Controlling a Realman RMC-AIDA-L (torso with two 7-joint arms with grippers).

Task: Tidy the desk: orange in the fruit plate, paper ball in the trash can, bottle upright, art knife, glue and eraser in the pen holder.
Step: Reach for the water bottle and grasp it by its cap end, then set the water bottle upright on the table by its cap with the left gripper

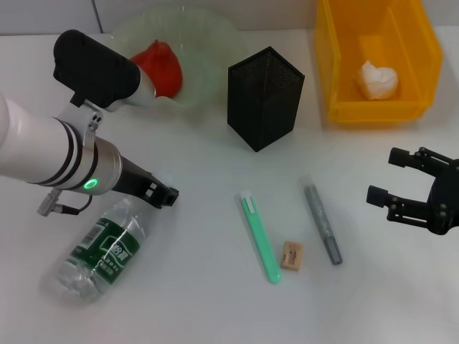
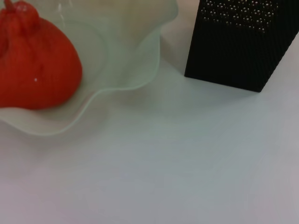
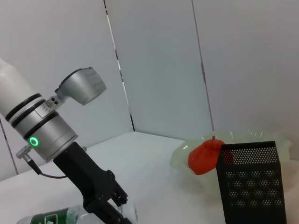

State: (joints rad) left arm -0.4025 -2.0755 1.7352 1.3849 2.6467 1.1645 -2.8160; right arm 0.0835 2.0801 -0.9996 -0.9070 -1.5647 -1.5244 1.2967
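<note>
Left claw [image 3: 112, 210] over lying bottle [image 3: 60, 218]; orange [image 3: 204, 156] in fruit plate [image 3: 180, 156].

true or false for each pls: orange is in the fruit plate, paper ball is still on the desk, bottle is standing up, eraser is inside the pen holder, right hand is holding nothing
1. The orange is in the fruit plate: true.
2. The paper ball is on the desk: false, it lies in the trash can.
3. The bottle is standing up: false, it lies on its side with the left hand at its cap end.
4. The eraser is inside the pen holder: false, it lies on the desk.
5. The right hand holds nothing: true, it is open.
</note>
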